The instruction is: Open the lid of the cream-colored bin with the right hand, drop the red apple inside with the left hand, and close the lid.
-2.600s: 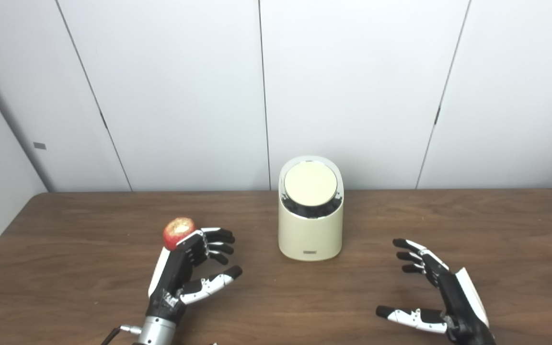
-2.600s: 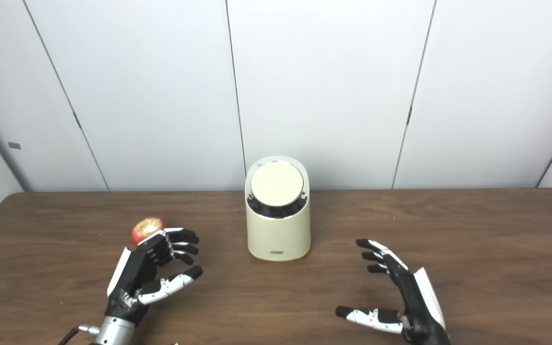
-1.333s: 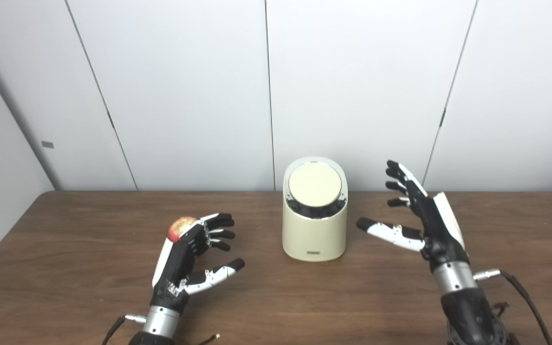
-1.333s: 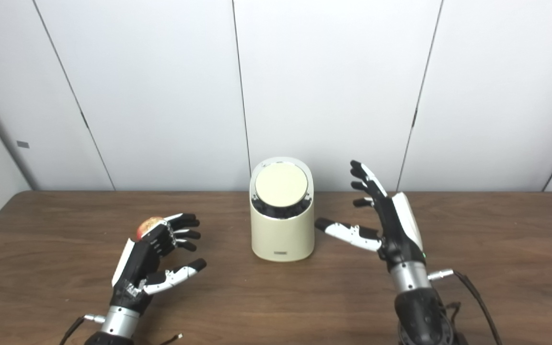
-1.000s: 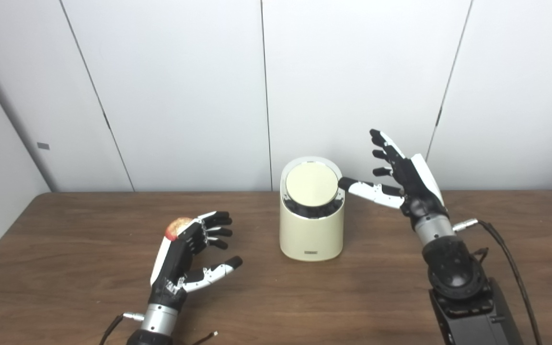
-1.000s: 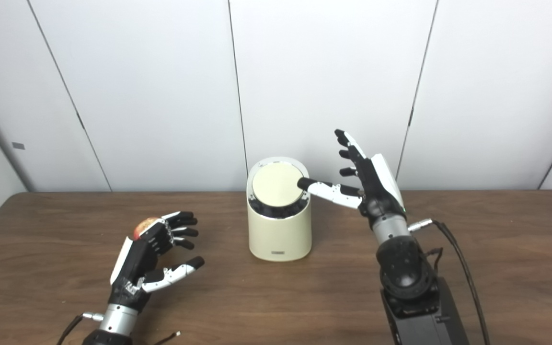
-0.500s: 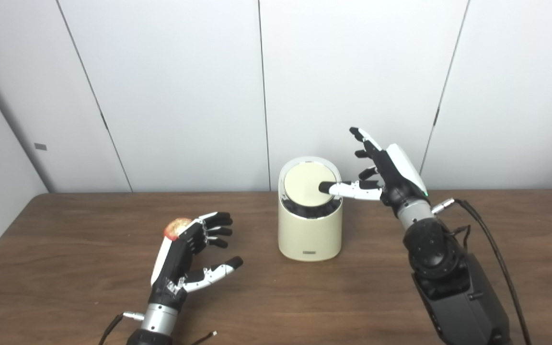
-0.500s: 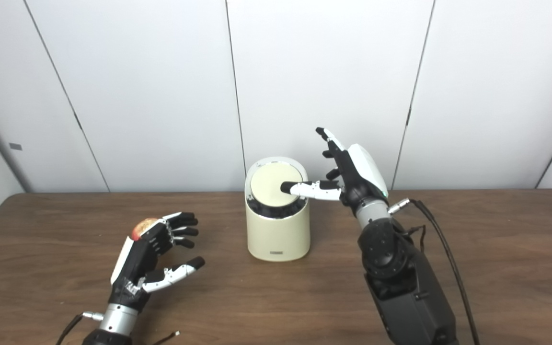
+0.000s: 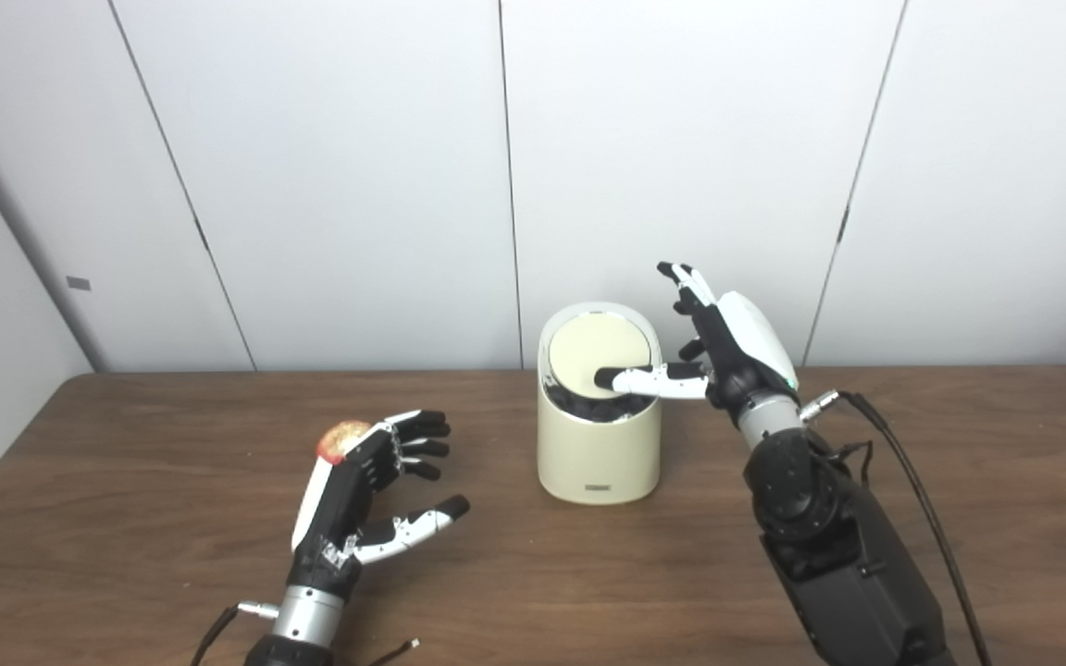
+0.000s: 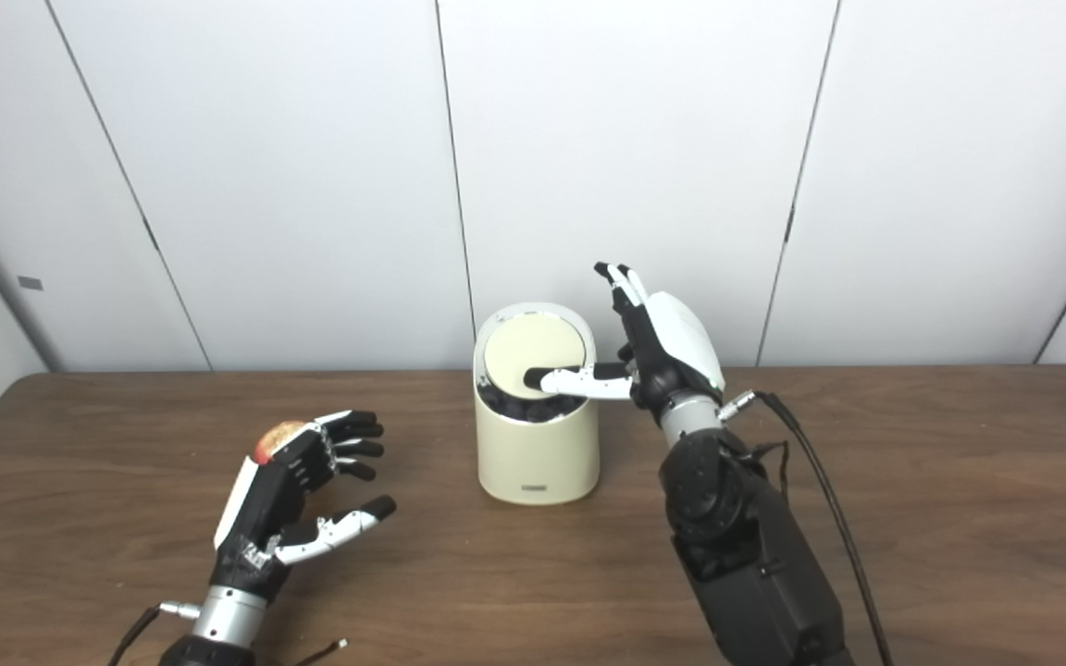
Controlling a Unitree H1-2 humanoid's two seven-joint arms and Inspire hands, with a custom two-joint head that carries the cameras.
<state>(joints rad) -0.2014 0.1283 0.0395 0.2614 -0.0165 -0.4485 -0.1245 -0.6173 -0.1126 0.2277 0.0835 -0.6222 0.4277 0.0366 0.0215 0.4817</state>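
One cream bin (lid included), one red apple, two hands on one table.

Looks like a lab or test room. Bare white wall panels with dark seams at the far side, a plain dark wood-grain table in front, loose cables trailing from the robot arm on the right.

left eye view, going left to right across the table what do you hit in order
red apple → left robot hand → cream-colored bin → right robot hand. The apple sits behind the left hand's fingers; the right hand's thumb reaches over the bin's lid.
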